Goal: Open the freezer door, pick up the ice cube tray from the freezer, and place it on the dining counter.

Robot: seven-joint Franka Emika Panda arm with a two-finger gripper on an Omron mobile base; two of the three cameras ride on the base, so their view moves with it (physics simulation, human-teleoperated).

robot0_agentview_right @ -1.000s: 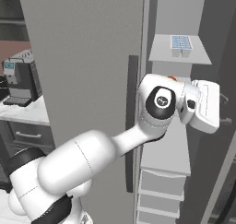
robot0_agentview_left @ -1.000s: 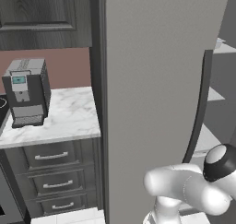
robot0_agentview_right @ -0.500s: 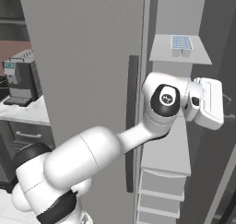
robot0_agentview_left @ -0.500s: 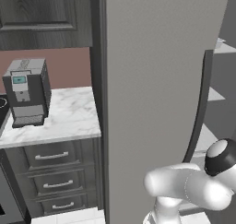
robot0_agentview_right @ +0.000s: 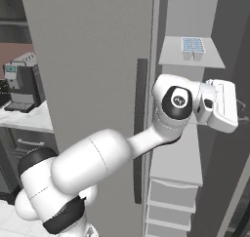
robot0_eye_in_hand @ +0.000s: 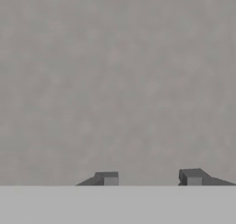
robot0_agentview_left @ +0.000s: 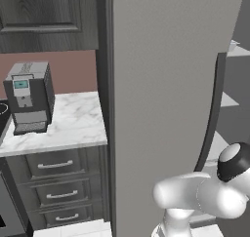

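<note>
1. Already the freezer door (robot0_agentview_right: 97, 85) stood ajar, exposing the ice cube tray (robot0_agentview_right: 194, 46) on a shelf, upper right.
2. The gripper (robot0_eye_in_hand: 150, 178) faced grey panel, fingers parted, grasping nothing visible.

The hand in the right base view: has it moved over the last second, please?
Yes: the hand has shifted right, farther from the door handle and deeper into the freezer.

Ice cube tray (robot0_agentview_right: 194, 45) on top shelf in freezer (robot0_agentview_right: 188, 133), R of freezer door (robot0_agentview_right: 88, 60). Coffee machine (robot0_agentview_left: 28, 97) on counter (robot0_agentview_left: 63, 126) L of door, 3 drawers (robot0_agentview_left: 54, 192) under.
</note>
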